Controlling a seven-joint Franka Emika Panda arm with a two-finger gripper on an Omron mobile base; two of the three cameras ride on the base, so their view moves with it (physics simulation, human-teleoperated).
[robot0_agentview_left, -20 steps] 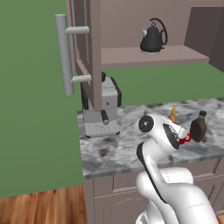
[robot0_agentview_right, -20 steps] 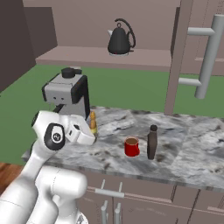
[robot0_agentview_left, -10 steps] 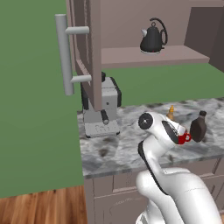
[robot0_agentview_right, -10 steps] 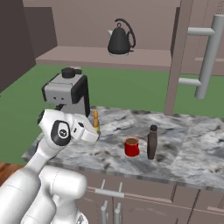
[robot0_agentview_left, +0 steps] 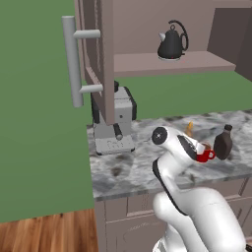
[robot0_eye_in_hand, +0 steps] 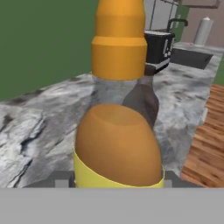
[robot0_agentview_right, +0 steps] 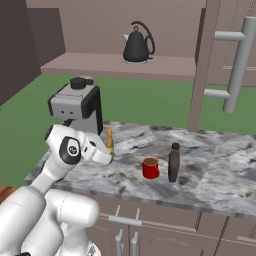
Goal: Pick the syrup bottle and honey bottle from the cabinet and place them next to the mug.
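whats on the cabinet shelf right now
A black kettle stands alone on the cabinet shelf. The syrup bottle is down on the counter by the mug, and the honey bottle is in the gripper. The open door hides the shelf's left end.

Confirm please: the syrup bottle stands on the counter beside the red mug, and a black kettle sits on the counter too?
Not quite. The kettle sits on the cabinet shelf, as the right base view shows. The syrup bottle does stand beside the red mug on the counter.

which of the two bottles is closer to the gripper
The honey bottle, slim, amber, with an orange nozzle: it sits right at the gripper. The dark brown syrup bottle stands apart beside the red mug.
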